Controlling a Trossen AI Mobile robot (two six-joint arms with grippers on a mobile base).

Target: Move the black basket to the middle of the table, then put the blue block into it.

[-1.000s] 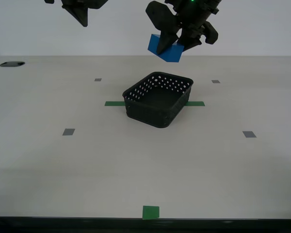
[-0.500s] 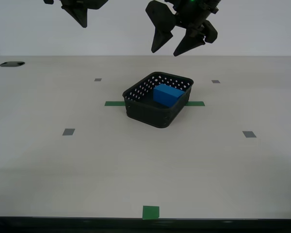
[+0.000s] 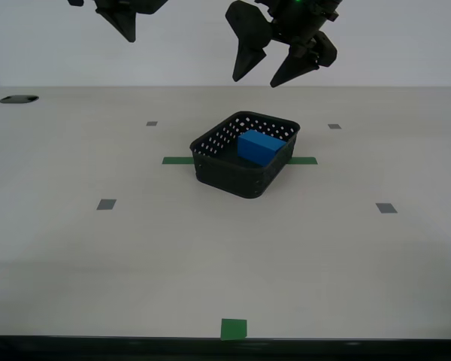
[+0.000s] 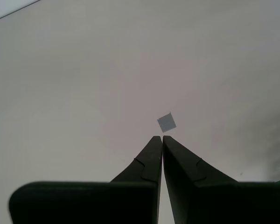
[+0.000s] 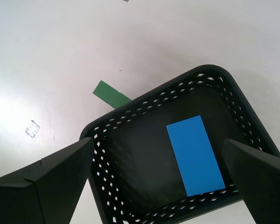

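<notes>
Blue block (image 3: 258, 146) dropped from first gripper (image 3: 275, 69) into black basket (image 3: 245, 154); block now lies inside. Basket sits mid table (image 3: 135, 248) on green strip. First gripper's jaws wide apart, empty; second gripper (image 4: 159, 140) closed, empty. Job looks done; next, arms stay still.

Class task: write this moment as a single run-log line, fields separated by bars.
blue block: inside black basket | basket: on green tape strip, mid-table | my first hand: open, empty, above basket | my second hand: shut, empty

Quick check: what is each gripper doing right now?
My first gripper: open, empty, above the black perforated plastic basket holding the small blue rectangular block.
My second gripper: closed, empty.
</notes>
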